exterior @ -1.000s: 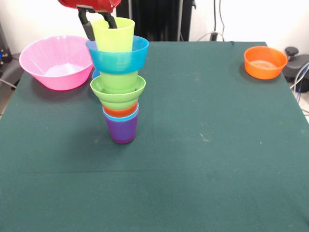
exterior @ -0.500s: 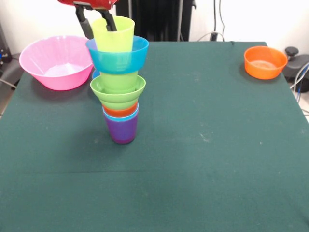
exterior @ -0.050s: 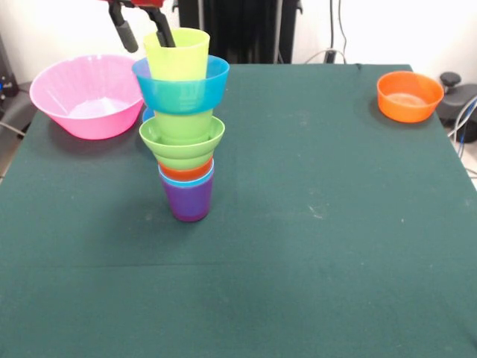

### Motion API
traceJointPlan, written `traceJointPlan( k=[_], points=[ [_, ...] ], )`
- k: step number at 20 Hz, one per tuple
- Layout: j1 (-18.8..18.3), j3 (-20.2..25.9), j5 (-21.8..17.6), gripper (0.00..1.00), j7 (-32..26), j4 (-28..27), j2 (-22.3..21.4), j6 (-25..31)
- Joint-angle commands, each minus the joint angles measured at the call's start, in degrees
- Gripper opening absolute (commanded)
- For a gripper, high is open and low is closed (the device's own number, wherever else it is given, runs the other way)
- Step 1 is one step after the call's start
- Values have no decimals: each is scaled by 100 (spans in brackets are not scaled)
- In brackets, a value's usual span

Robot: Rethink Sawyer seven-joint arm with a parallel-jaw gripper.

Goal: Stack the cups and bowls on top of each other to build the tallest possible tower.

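Note:
The tower stands left of the table's middle: a purple cup (exterior @ -0.050s: 188, 203) at the base, then a light blue cup (exterior @ -0.050s: 186, 180), an orange cup (exterior @ -0.050s: 186, 171), a ridged green bowl (exterior @ -0.050s: 182, 142), a green cup (exterior @ -0.050s: 183, 123), a blue bowl (exterior @ -0.050s: 181, 91) and a yellow-green cup (exterior @ -0.050s: 177, 54) on top. My gripper (exterior @ -0.050s: 141, 31) hangs open at the top edge, up and to the left of that top cup. One of its fingers (exterior @ -0.050s: 123, 33) is clear of the cup. The other finger ends inside the cup's mouth and holds nothing.
A large pink bowl (exterior @ -0.050s: 86, 95) sits at the far left. An orange bowl (exterior @ -0.050s: 408, 95) sits at the far right corner. A sliver of another blue bowl (exterior @ -0.050s: 147, 115) shows behind the tower, beside the pink one.
The gripper has risen toward the top edge, so less of it shows now. The yellow-green cup has stayed on the tower, which has not moved.

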Motion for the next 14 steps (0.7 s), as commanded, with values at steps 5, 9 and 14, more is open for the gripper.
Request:
traceJointPlan(
  k=[5, 9, 14],
  points=[
    [322, -212, -44, 100, -476, -385, 297, 699],
    [323, -195, 56, 100, -409, -258, 154, 757],
    [318, -184, 129, 100, -411, -299, 108, 935]
  ],
)
